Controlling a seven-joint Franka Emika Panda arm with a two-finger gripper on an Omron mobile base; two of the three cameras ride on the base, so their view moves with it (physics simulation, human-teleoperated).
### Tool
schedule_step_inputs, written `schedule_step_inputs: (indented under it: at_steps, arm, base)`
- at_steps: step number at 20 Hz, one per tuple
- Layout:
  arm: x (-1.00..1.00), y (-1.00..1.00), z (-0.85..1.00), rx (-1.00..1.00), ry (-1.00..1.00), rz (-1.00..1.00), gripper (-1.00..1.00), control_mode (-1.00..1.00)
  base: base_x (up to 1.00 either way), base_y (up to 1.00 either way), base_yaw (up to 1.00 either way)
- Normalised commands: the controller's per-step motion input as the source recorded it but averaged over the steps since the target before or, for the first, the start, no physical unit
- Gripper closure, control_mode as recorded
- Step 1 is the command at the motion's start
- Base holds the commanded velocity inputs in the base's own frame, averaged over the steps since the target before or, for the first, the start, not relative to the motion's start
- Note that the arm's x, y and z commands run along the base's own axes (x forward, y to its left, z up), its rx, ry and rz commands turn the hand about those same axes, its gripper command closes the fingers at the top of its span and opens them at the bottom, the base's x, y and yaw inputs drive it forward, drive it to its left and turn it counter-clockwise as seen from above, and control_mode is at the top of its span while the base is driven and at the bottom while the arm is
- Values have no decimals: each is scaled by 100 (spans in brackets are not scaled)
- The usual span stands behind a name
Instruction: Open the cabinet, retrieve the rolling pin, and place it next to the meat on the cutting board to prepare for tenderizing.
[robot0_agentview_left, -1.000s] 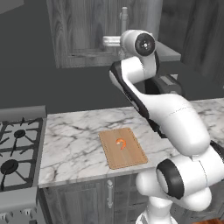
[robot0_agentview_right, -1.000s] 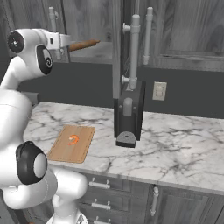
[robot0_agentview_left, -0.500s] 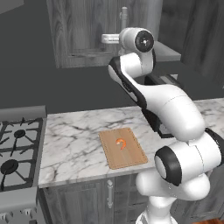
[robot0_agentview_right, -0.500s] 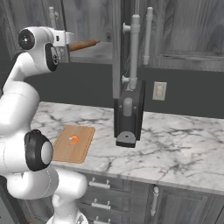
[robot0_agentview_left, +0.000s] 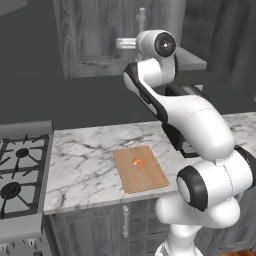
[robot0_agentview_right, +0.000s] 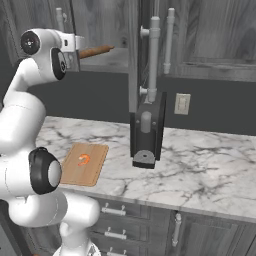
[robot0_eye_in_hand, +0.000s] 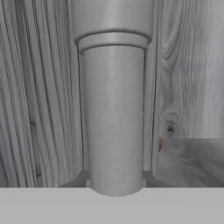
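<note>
The cabinet (robot0_agentview_left: 95, 35) hangs above the counter. My gripper (robot0_agentview_left: 121, 44) is up at its left door, shut around the silver bar handle (robot0_eye_in_hand: 113, 118), which stands close between the jaws against wood grain. In the right base view the gripper (robot0_agentview_right: 79, 43) sits just left of the brown rolling pin (robot0_agentview_right: 97, 51), which lies on the cabinet's shelf, apart from the fingers. The other door (robot0_agentview_right: 136, 55) stands edge-on with its handle (robot0_agentview_right: 154, 55) facing out. On the counter lies the cutting board (robot0_agentview_left: 150, 182) with the orange meat (robot0_agentview_left: 137, 164) near its middle.
A dark appliance (robot0_agentview_right: 146, 135) stands on the marble counter (robot0_agentview_right: 200, 165) right of the board. A gas stove (robot0_agentview_left: 20, 170) adjoins the counter's left end. A wall socket (robot0_agentview_right: 182, 103) sits behind. Base cabinets with short handles run below.
The jaws have closed onto the door handle. The arm's upper links have shifted slightly. The door, rolling pin, board and meat are where they were.
</note>
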Motion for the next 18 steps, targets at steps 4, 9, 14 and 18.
schedule_step_inputs:
  at_steps: [4, 9, 14, 18]
  arm:
    - [38, 14, 0, 0, 8, 0, 100, -100]
    - [18, 1, -3, 0, 3, 4, 100, -100]
    - [-46, 29, -24, -3, -3, 9, 100, -100]
    - [-79, 68, -36, -8, -6, 7, 100, -100]
  base:
    - [0, 0, 0]
    - [0, 0, 0]
    - [0, 0, 0]
    - [0, 0, 0]
